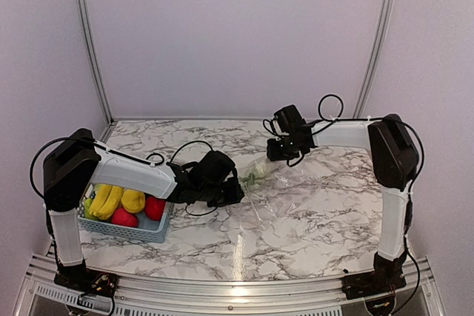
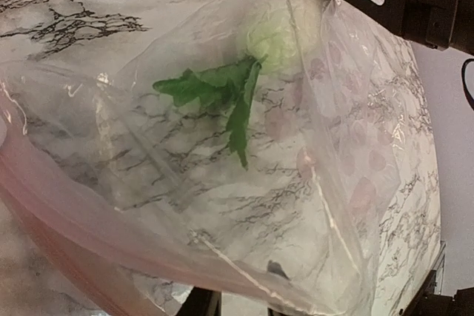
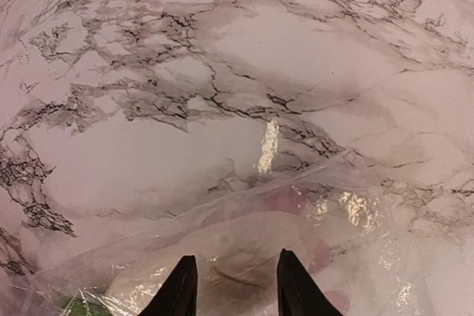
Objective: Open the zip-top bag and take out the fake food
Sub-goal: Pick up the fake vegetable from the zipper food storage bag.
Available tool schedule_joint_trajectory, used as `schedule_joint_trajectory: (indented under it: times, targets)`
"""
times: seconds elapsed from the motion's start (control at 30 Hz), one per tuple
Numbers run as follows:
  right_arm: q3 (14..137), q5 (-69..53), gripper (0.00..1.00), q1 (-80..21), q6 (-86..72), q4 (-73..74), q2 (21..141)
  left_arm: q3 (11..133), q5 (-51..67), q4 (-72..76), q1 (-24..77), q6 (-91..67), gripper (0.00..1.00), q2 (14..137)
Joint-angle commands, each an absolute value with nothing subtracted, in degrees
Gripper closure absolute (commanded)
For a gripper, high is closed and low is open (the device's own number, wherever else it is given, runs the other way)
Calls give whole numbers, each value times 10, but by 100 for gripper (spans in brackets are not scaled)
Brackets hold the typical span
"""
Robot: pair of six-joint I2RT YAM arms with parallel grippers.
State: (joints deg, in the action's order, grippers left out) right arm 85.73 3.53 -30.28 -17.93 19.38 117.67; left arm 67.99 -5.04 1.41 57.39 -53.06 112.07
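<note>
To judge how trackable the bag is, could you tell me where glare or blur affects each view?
Top external: the zip-top bag nearly vanishes against the marble table, glare streak near the front; left wrist: slightly soft, cabbage readable through plastic; right wrist: bright glints on the bag.

Top external: fixed, high behind both arm bases, facing forward and down over the whole bench (image 1: 296,242).
Left wrist: very close, looking into the zip-top bag (image 2: 222,183).
Right wrist: close, tilted down past its own jaws onto marble.
Shared: the bag shows in all three views.
</note>
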Motion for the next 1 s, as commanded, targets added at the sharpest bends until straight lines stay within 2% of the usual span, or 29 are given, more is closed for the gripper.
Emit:
schedule_joint_trajectory:
  times: [0.0,0.4,0.63,0.97]
  targets:
    - [844,35,64,-293,-174,184,1194,682,-53,10,576,-520,78,1130]
    - [753,27,53,-303,-168,162,1149,688,-47,9,578,-513,73,1139]
    - [723,24,50,-310,-188,158,1119,699,-26,22,597,-493,65,1146]
    - [723,6,48,-311,-193,164,1098,720,-3,22,608,-454,58,1164]
